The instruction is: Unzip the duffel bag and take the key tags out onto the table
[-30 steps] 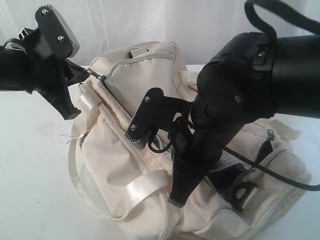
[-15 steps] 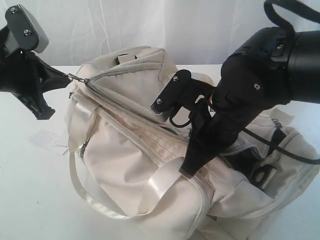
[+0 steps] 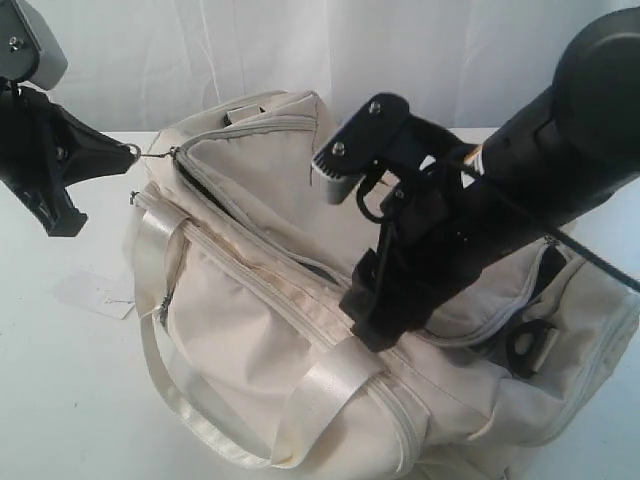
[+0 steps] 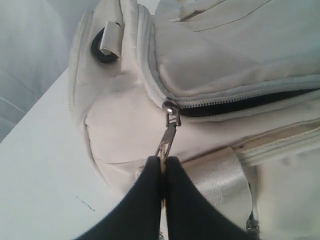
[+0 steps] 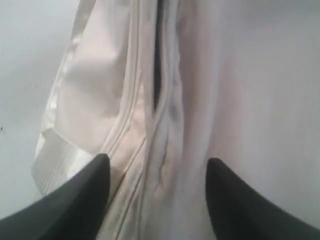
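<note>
Tugging the bag [image 3: 300, 300] open on the table [image 3: 60, 400].
Exterior: pinches the zip pull [image 3: 155, 153] in the left gripper [image 3: 133, 152], dragged farther toward 9 o'clock than half a second ago, widening the slit [image 3: 200, 185]; spreads the right gripper [image 3: 352, 245] over the bag's middle, arm now raised toward 2 o'clock. Left wrist: shows jaws pressed together on the pull, dark slit behind it, inside unreadable. Right wrist: shows spread fingers [image 5: 75, 205] over a blurred seam [image 5: 157, 75], bases cut off.
</note>
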You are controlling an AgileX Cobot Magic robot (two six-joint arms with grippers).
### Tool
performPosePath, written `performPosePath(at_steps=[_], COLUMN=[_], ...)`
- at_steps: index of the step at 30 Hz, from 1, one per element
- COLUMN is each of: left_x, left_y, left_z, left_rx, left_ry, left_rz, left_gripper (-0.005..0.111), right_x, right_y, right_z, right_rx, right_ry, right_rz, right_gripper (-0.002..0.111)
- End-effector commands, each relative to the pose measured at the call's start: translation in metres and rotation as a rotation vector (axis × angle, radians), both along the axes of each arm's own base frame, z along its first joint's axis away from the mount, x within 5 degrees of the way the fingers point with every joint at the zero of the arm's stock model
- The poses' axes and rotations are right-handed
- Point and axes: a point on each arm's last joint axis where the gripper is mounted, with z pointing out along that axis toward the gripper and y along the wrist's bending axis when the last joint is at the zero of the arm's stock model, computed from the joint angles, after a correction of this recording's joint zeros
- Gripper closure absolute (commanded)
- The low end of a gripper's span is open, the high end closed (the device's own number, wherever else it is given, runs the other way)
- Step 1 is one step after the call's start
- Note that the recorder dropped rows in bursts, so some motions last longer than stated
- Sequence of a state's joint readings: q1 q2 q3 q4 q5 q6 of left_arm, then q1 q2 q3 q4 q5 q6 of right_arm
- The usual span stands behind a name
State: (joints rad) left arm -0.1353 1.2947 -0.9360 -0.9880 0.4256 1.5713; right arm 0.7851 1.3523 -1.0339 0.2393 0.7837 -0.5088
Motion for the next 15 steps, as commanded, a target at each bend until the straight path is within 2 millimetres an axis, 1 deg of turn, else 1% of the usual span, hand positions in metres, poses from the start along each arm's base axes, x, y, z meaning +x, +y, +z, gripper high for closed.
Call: performPosePath(at_steps=[1, 4, 8, 11, 15], left_x=[-0.002, -0.001, 0.001, 0.004, 0.015], left_y=[-0.011, -0.014, -0.015, -0.016, -0.018], left_z=[-0.001, -0.002, -0.001, 0.006, 0.018], left_rx=[-0.034, -0.033, -0.026, -0.030, -0.036], left_ry=[0.033, 0.037, 0.020, -0.002, -0.037], left_rz=[-0.050, -0.062, -0.048, -0.049, -0.051], left_gripper=[0.107, 0.107, 0.107, 0.107, 0.107], right_x=[0.003, 0.005, 0.002, 0.005, 0.014], right_y=[0.000, 0.007, 0.030, 0.049, 0.072], right_z=[0.020, 0.025, 0.021, 0.012, -0.011], right_rx=[0.161, 0.246, 0.307, 0.326, 0.329], right_ry=[-0.112, -0.152, -0.207, -0.277, -0.328], right_rz=[-0.045, -0.030, 0.068, 0.086, 0.055], right_gripper=[0.044, 0.044, 0.044, 0.044, 0.044])
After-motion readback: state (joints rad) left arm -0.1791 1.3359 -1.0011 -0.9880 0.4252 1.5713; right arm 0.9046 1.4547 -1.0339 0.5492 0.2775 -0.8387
